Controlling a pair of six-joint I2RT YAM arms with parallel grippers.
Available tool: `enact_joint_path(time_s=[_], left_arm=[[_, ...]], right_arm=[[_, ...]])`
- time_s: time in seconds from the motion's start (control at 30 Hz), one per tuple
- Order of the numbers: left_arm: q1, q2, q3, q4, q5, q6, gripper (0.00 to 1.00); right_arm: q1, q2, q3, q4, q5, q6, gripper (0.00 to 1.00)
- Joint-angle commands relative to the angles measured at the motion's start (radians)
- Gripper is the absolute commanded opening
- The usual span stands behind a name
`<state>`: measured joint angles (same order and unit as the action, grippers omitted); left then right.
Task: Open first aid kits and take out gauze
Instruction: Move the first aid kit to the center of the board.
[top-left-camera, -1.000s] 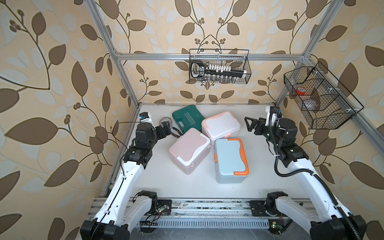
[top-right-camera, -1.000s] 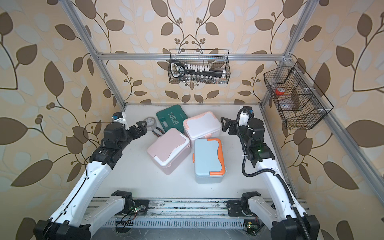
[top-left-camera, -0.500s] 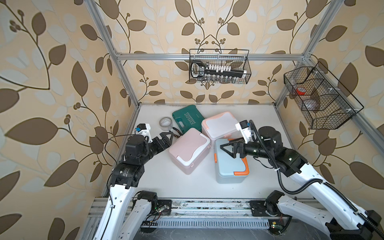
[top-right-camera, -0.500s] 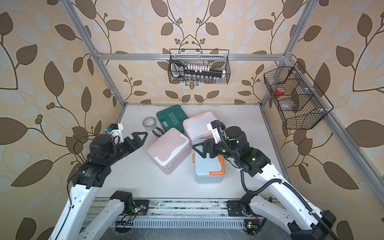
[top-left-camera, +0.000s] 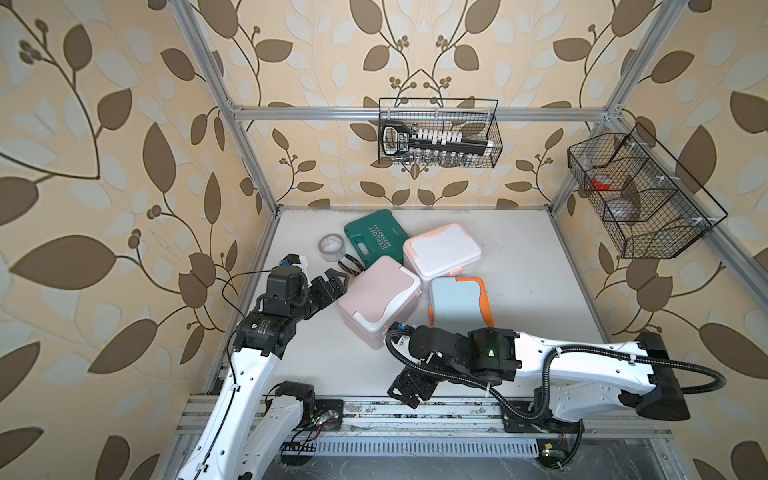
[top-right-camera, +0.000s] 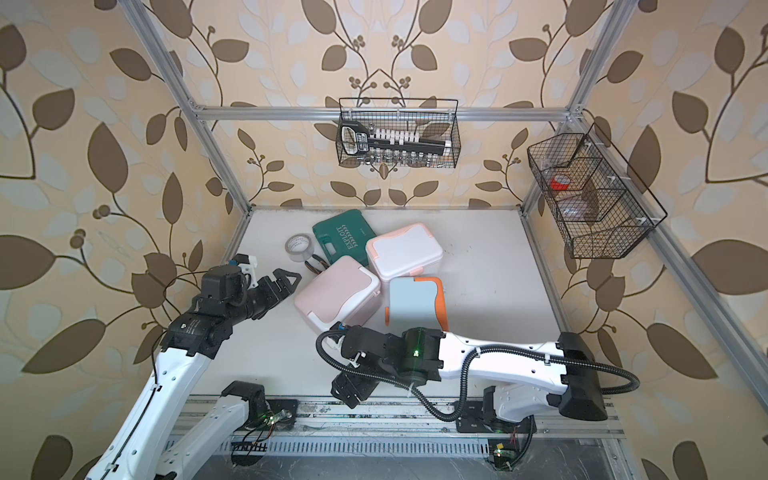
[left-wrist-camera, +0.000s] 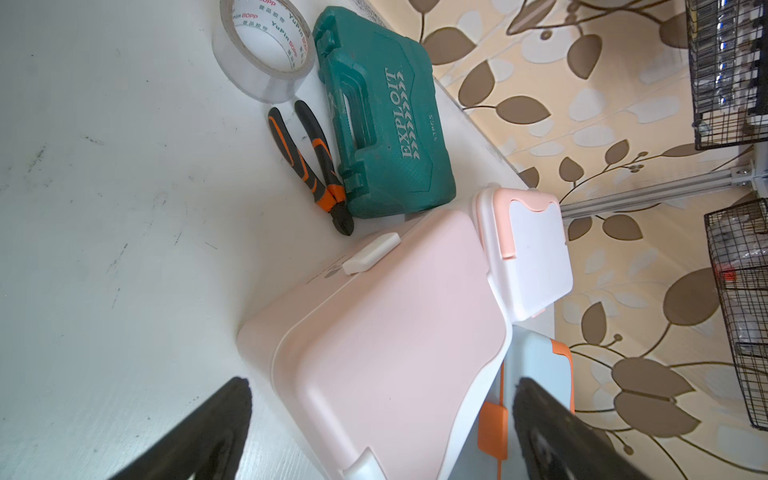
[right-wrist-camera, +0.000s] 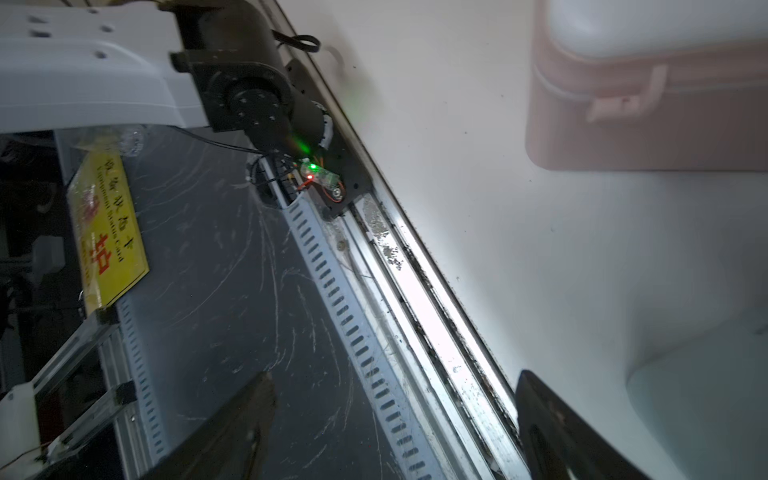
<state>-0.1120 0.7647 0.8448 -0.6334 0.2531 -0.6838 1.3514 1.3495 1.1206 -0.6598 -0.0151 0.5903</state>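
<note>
facing three shut first aid kits, both grippers empty

nearest, the right gripper (top-left-camera: 411, 388) hangs at the front edge of the table (top-left-camera: 519, 270), jaws spread on nothing. just beyond it lies the pink kit (top-left-camera: 378, 305), its long axis slanting across the table. the left gripper (top-left-camera: 332, 282), also spread, sits just beside the kit's left corner and is judged the nearer. to its right is the blue kit (top-left-camera: 459, 305), and farther back the white kit (top-left-camera: 441, 251). no gauze is in view.

Ahead of the black left gripper (top-left-camera: 336, 283) lies the dusty pink kit (top-left-camera: 376, 301) with white clasps; beyond it are the white kit (top-left-camera: 442, 253) trimmed peach and the light blue kit (top-left-camera: 457, 303) trimmed orange. Near the gripper lie black-and-orange pliers (left-wrist-camera: 307, 153) and a dark green case (top-left-camera: 372, 241) lettered white.
</note>
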Motion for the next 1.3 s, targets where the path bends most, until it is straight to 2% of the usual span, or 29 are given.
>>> enact_joint_path(time_s=[0.0,0.1,0.23,0.33,0.5,0.67,0.8,0.93,1.03,1.13,1.27], left_arm=[[-0.004,-0.011,-0.015,0.0,-0.011,0.0,0.99],[-0.003,-0.004,-0.028,0.022,0.009,-0.012,0.99],[-0.003,0.007,-0.039,0.045,0.038,-0.025,0.99],[-0.003,0.011,-0.052,0.061,0.051,-0.032,0.99],[-0.003,0.028,-0.062,0.081,0.07,-0.039,0.99],[-0.004,0.04,-0.046,0.073,0.075,-0.025,0.99],[-0.003,0.033,-0.041,0.053,0.063,-0.014,0.99],[-0.003,0.009,-0.057,0.045,0.052,-0.015,0.99],[-0.003,-0.001,-0.07,0.051,0.048,-0.02,0.99],[-0.003,0.005,-0.07,0.051,0.048,-0.022,0.99],[-0.003,0.003,-0.062,0.037,0.045,-0.016,0.99]], right_arm=[[-0.015,0.002,-0.026,-0.154,0.193,0.082,0.89],[-0.106,0.011,-0.049,-0.231,0.259,0.092,0.87],[-0.265,-0.016,-0.11,-0.217,0.292,0.058,0.84],[-0.401,-0.031,-0.142,-0.173,0.275,0.001,0.81],[-0.624,-0.002,-0.119,-0.076,0.236,-0.118,0.81],[-0.77,0.072,-0.022,-0.013,0.193,-0.202,0.83],[-0.789,0.118,0.069,-0.024,0.148,-0.222,0.89],[-0.723,0.079,0.089,0.034,0.107,-0.224,0.95],[-0.7,0.102,0.119,0.06,0.088,-0.223,0.99],[-0.7,0.171,0.164,0.061,0.131,-0.22,0.99],[-0.719,0.284,0.238,0.045,0.251,-0.227,0.97]])
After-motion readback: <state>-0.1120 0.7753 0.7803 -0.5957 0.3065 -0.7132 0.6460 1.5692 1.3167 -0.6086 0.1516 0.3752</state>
